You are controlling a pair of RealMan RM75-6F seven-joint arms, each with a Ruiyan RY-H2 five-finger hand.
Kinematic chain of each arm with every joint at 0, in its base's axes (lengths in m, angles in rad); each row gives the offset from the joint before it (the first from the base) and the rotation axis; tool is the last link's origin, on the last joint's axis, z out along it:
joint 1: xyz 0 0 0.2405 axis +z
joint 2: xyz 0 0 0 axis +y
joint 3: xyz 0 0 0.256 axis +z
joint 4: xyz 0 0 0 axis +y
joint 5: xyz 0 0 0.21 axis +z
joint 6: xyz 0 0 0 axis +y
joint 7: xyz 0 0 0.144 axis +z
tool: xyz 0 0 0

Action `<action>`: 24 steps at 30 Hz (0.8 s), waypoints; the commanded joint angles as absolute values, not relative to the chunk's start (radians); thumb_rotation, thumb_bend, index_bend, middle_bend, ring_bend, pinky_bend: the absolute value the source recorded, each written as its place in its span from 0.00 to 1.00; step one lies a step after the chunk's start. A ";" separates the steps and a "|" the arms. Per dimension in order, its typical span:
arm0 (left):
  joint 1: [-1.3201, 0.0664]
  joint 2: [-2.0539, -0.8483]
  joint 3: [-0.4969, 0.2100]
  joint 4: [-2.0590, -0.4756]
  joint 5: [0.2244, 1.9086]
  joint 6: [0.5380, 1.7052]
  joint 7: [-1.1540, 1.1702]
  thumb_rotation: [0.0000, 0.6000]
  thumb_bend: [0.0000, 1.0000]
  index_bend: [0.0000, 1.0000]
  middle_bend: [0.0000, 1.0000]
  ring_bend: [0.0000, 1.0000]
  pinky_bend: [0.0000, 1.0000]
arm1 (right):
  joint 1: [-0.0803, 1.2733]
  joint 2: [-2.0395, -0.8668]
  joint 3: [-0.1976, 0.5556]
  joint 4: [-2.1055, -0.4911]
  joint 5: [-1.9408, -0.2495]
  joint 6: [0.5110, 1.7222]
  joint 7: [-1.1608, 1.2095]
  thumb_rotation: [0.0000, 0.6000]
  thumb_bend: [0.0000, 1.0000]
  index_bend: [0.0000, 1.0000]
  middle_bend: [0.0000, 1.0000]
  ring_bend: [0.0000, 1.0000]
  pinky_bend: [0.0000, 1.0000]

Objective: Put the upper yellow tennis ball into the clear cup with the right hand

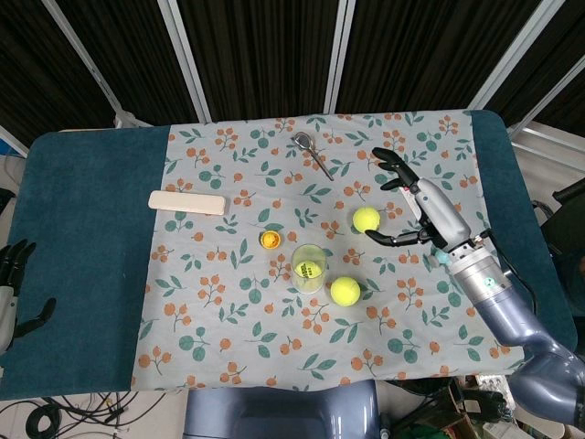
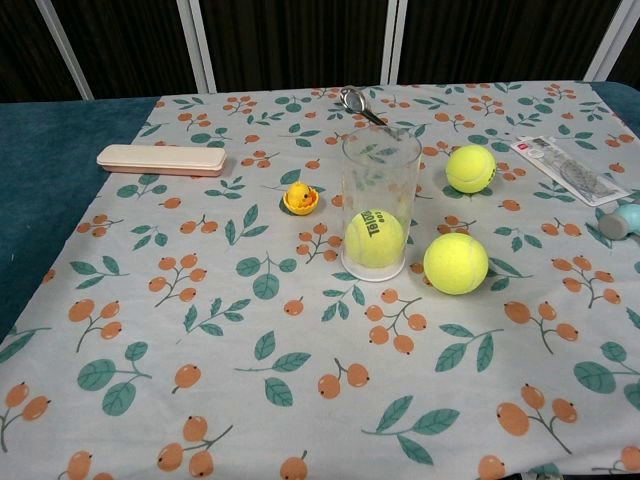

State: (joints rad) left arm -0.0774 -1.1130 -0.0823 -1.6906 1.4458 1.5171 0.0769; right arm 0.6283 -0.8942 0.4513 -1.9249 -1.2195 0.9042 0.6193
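Note:
The upper yellow tennis ball (image 1: pixel 366 219) (image 2: pixel 470 168) lies on the floral cloth, right of the clear cup (image 1: pixel 309 267) (image 2: pixel 380 200). The cup stands upright with another tennis ball (image 2: pixel 374 238) inside it. A third ball (image 1: pixel 345 291) (image 2: pixel 455 263) lies just right of the cup's base. My right hand (image 1: pixel 419 208) hovers just right of the upper ball, fingers spread wide, one dark fingertip reaching out well above the ball's height and holding nothing. My left hand (image 1: pixel 14 293) hovers at the table's far left edge, empty with its fingers apart.
A small orange toy (image 1: pixel 269 240) (image 2: pixel 300 198) sits left of the cup. A metal spoon (image 1: pixel 313 154) lies at the back, and a cream flat case (image 1: pixel 186 202) (image 2: pixel 161 158) at the left. In the chest view a flat pale packet-like thing (image 2: pixel 575 170) lies near the right edge.

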 commanded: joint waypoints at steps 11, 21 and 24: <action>-0.066 -1.111 -0.073 -1.689 1.471 1.544 0.080 1.00 0.30 0.03 0.03 0.00 0.00 | 0.624 -0.895 0.421 -1.924 -1.209 0.902 0.593 1.00 0.12 0.00 0.00 0.10 0.24; -0.066 -1.116 -0.073 -1.689 1.469 1.541 0.093 1.00 0.30 0.03 0.03 0.00 0.00 | 0.608 -0.881 0.411 -1.927 -1.198 0.925 0.571 1.00 0.12 0.00 0.00 0.10 0.24; -0.068 -1.116 -0.074 -1.688 1.468 1.539 0.094 1.00 0.30 0.03 0.03 0.00 0.00 | 0.610 -0.874 0.411 -1.928 -1.187 0.919 0.563 1.00 0.12 0.00 0.00 0.10 0.24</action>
